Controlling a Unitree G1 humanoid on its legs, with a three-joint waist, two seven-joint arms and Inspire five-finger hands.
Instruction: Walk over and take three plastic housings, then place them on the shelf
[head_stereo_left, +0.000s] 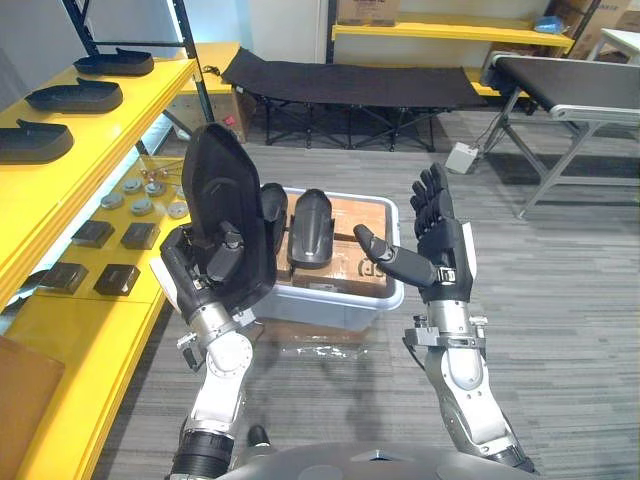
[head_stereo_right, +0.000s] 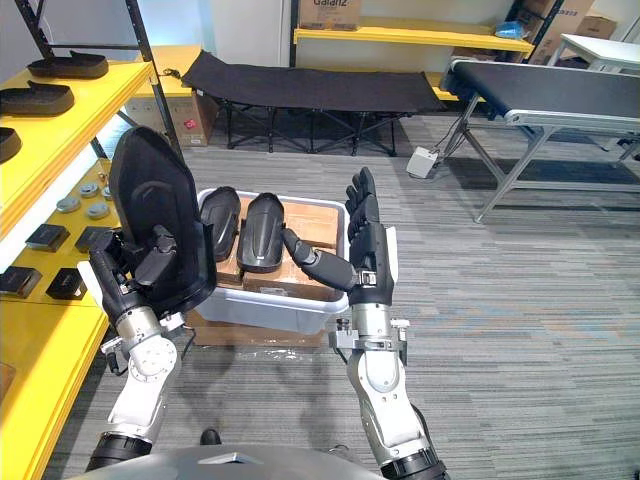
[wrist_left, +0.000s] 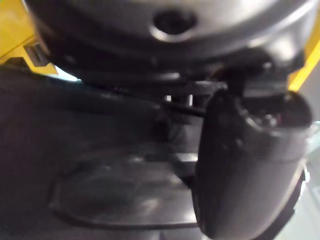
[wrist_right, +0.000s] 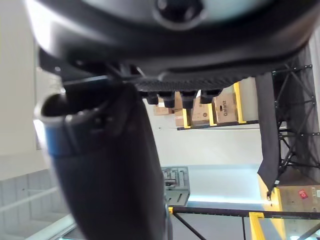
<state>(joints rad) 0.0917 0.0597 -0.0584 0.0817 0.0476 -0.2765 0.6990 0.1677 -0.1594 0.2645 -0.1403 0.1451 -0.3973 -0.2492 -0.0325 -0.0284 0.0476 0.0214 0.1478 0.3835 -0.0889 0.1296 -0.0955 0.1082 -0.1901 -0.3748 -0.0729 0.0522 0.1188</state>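
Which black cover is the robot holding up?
The big cover standing upright in the left hand. Two other covers lie in the grey bin, three more on the yellow shelf.

Bright, even indoor light falls from overhead, so shadows are soft. The grey floor (head_stereo_left: 560, 300) is evenly lit, with a faint shadow just under the near side of the white bin (head_stereo_left: 335, 300) and a deeper one beneath the black cot (head_stereo_left: 340, 82) at the far side. The yellow shelf (head_stereo_left: 120, 115) on the left carries a pale sheen on its lower board (the strongest glare here). The upright housing (head_stereo_left: 225, 185) in the left hand (head_stereo_left: 200, 270) shows dull highlights on its black face. In the left wrist view the housing and hand are dim. In the right wrist view the right hand (wrist_right: 107, 165) is a dark shape against a bright, pale wall (wrist_right: 20, 75).
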